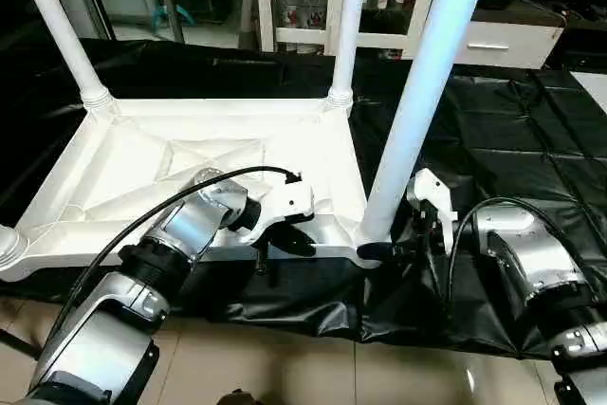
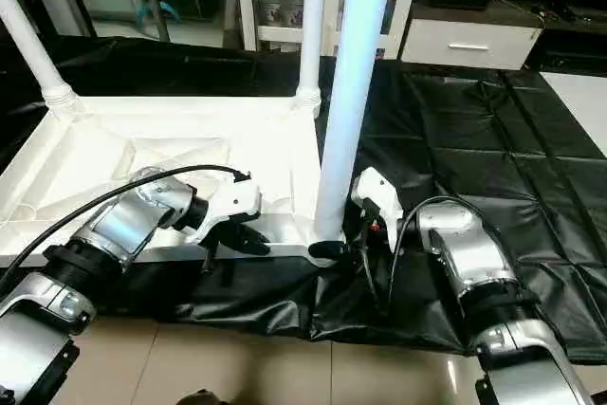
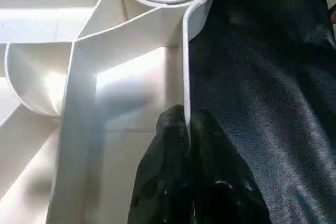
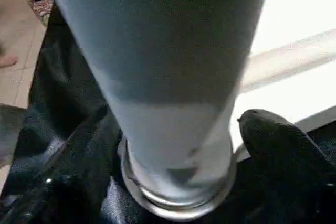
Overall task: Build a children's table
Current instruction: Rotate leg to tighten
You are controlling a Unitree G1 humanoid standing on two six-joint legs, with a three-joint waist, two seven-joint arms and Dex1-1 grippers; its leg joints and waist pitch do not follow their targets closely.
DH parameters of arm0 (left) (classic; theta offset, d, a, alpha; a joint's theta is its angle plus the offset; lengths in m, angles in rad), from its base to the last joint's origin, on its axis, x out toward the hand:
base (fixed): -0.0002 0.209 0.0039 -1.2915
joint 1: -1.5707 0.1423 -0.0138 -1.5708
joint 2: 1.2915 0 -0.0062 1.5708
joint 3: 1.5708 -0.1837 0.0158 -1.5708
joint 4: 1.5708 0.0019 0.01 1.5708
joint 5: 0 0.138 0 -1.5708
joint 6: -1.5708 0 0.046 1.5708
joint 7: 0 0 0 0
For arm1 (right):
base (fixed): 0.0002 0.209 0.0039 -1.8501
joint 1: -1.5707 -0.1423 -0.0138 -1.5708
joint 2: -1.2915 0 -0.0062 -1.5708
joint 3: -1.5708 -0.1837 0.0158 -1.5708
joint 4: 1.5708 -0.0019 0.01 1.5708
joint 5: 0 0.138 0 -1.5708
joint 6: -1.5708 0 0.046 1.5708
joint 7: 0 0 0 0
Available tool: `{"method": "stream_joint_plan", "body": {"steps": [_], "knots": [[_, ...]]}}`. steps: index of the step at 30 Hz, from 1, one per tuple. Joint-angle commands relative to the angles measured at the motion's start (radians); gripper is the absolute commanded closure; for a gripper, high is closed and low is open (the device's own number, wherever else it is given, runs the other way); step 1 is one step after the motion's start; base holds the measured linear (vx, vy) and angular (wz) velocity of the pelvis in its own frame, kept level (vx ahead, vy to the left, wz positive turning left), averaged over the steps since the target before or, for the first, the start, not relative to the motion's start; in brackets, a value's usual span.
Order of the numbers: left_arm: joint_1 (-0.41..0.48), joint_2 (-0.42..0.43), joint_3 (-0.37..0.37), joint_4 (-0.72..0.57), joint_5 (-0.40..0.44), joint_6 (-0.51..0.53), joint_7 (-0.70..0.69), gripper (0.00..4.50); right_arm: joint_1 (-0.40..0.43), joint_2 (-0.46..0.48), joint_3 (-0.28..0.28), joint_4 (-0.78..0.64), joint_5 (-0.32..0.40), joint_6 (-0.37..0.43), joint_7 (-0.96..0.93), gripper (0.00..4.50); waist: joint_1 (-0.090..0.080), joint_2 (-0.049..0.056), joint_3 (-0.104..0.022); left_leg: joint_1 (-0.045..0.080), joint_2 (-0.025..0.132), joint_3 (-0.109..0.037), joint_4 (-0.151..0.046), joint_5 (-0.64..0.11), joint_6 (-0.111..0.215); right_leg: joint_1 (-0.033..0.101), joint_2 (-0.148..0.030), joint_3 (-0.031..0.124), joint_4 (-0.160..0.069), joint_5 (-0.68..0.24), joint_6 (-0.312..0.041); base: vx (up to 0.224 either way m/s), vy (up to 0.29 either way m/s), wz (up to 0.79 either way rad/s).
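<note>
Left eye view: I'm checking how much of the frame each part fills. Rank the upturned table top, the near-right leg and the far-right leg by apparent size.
1. Table top, largest.
2. Near-right leg, though nearness to the camera inflates it.
3. Far-right leg, smallest, standing farther away.

We see the children's table [image 1: 190,154] from above its near edge via both eyes; wrist cameras sit close against that edge.

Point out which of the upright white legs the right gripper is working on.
The leg at the near right corner of the upside-down table top, closest to the camera. The right gripper has a finger on either side of its base; the other legs stand untouched.
</note>
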Motion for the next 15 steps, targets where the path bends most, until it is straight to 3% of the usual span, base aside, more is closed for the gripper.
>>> {"method": "stream_joint_plan", "body": {"steps": [1,6,8,11,15], "knots": [[0.035,0.000,-0.066,0.015,0.042,0.016,-0.018,4.50,-0.013,0.002,-0.002,0.002,-0.006,-0.010,0.003,1.10,-0.008,-0.003,-0.062,0.013,0.013,0.005,-0.075,-0.220,0.044,0.051,-0.022,0.025,-0.060,-0.121,-0.259,0.000,0.000,0.00],[0.031,0.001,-0.072,0.022,0.046,0.017,-0.018,4.50,-0.013,0.003,0.002,0.011,-0.010,-0.016,0.012,1.49,-0.009,-0.001,-0.063,0.014,0.013,0.004,-0.076,-0.231,0.043,0.051,-0.021,0.024,-0.058,-0.104,-0.270,0.000,0.000,0.00],[0.029,-0.002,-0.073,0.023,0.046,0.019,-0.017,4.50,-0.011,0.001,0.003,0.017,-0.010,-0.020,0.018,1.70,-0.009,-0.007,-0.061,0.015,0.013,0.005,-0.078,-0.249,0.042,0.052,-0.022,0.024,-0.062,-0.129,-0.266,0.000,0.000,0.00],[0.030,-0.003,-0.074,0.017,0.046,0.024,-0.015,4.50,-0.004,-0.005,0.009,0.019,-0.017,-0.025,0.028,1.89,-0.009,-0.003,-0.059,0.017,0.015,0.003,-0.080,-0.267,0.034,0.050,-0.024,0.025,-0.065,-0.161,-0.259,0.000,0.000,0.00],[0.037,-0.004,-0.078,0.015,0.046,0.025,-0.010,4.50,0.006,-0.005,0.010,0.022,-0.020,-0.024,0.033,2.01,-0.009,-0.002,-0.061,0.017,0.014,0.004,-0.078,-0.248,0.038,0.051,-0.021,0.025,-0.061,-0.124,-0.266,0.000,0.000,0.00]]}}
